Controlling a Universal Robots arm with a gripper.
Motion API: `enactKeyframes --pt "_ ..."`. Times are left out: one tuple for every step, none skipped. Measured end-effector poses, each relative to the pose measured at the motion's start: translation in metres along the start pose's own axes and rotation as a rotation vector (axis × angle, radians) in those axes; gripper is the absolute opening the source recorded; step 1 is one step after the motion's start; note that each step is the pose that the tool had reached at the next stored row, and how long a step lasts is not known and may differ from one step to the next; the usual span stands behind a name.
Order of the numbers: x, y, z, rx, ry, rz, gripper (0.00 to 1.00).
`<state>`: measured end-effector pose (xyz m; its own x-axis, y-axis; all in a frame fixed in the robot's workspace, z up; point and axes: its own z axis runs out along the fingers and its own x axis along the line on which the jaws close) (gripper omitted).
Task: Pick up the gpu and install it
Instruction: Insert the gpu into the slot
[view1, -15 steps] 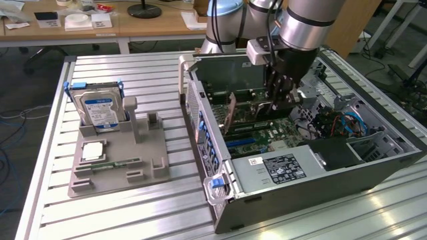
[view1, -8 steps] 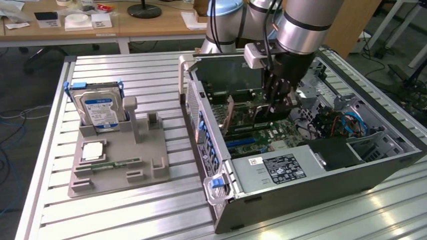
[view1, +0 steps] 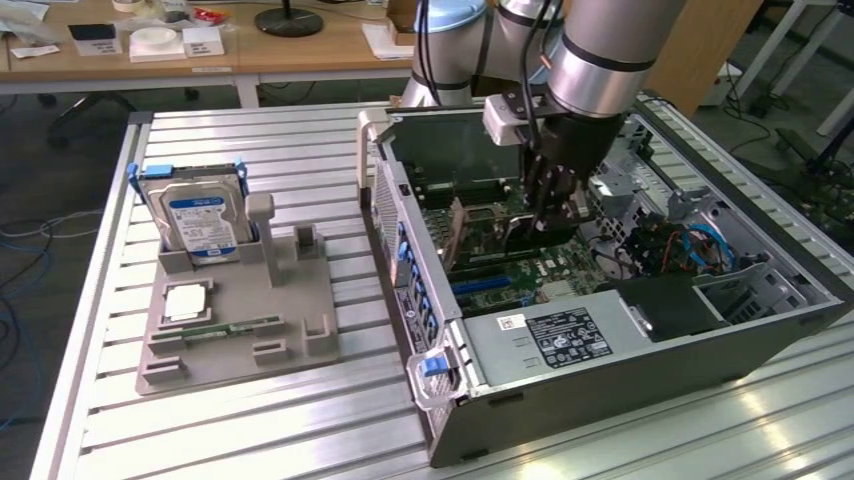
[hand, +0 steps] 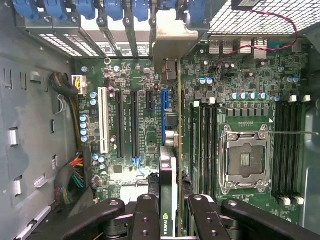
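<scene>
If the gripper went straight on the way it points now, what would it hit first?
The gripper is shut on the gpu, pointing into the motherboard. The gpu's leading edge would probably meet the blue slot first; how far off it is remains unclear.

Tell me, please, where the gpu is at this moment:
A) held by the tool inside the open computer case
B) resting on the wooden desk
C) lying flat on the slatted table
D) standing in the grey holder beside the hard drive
A: the gpu stands edge-on, clamped in the tool, over the motherboard inside the computer case.
</scene>
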<state>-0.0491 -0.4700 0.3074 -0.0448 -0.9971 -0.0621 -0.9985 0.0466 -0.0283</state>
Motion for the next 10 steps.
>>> enactKeyframes --pt "0.0000 0.0001 0.0004 0.0000 0.0001 0.000 0.27" --pt "0.0001 0.0001 0.0003 -0.0001 0.0003 0.000 0.27" --pt "0.0001 0.0001 0.0003 -0.0001 0.0003 0.000 0.27" --pt "0.0001 0.0002 0.0004 -0.0001 0.0003 0.000 0.27" --pt "0.0001 0.0002 0.0004 -0.0001 0.0002 0.000 0.27" --pt "0.0000 0.0002 0.0005 -0.0001 0.0001 0.000 0.27" --pt "0.0000 0.0003 0.0006 0.0000 0.0001 0.000 0.27" --pt "0.0001 0.0010 0.0013 0.0001 -0.0004 0.000 0.27" --pt "0.0002 0.0022 0.0016 0.0001 -0.0001 0.000 0.27" --pt "0.0003 0.0033 0.0020 0.0000 0.0001 0.000 0.27"
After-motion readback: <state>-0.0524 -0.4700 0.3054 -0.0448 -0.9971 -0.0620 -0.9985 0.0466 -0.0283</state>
